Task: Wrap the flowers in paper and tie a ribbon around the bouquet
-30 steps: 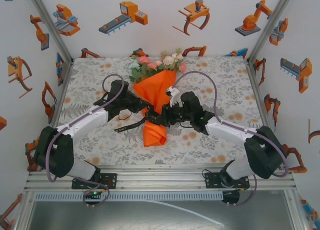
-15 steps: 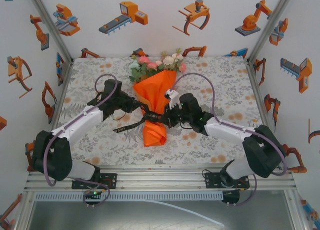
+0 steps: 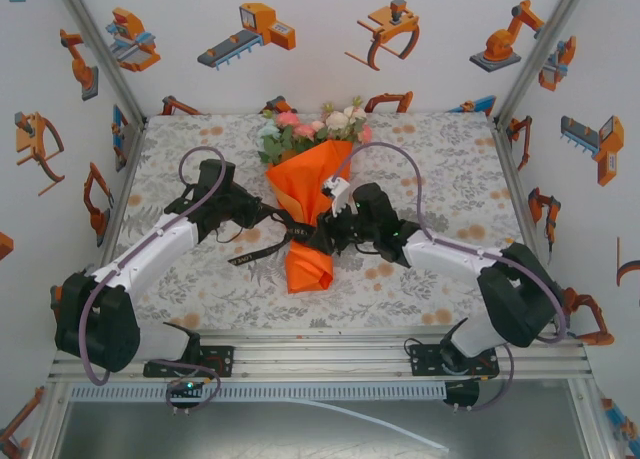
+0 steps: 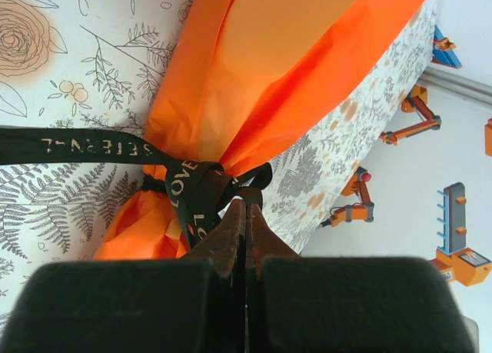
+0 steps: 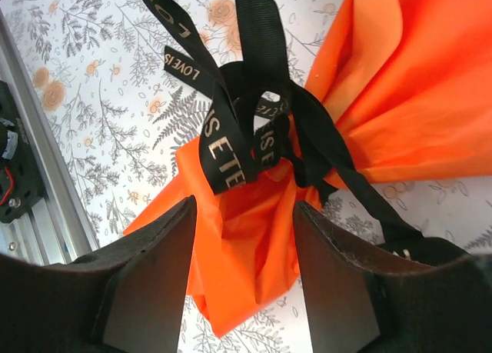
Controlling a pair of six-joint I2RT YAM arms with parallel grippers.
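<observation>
At mid-table the bouquet (image 3: pixel 305 194) lies flat, with the ribbon (image 4: pixel 84 145) already round its narrow waist. Your left gripper (image 4: pixel 244 208) is pinched closed on a ribbon strand right beside the knot (image 5: pixel 246 114). Your right gripper (image 5: pixel 242 214) stands open, one finger on each side of the knot and the crumpled paper (image 3: pixel 308 264) below it, holding nothing that I can see.

The step in hand, as I judge it, is snugging that knot. Take one free tail with the right gripper, not a loop and not the paper, and close on it near the knot. Then draw your two arms apart low along the table (image 3: pixel 450 159), evenly, so the bouquet does not slide or roll to either side. Pull slowly. The paper is creased at the waist and would likely tear or bunch under a jerk, and the floppy ribbon could slip out of a shallow pinch.

The flowers (image 3: pixel 315 127) point toward the far wall: pink, white and pale green blooms with green leaves. Below them the bright orange cone is wide at the top, cinched where the ribbon crosses it, and flares again into a folded tail toward the arm bases. The ribbon is black with pale lettering. The knot looks loose, with loops and ends standing up from it, and one tail trails on the table to the left.
</observation>
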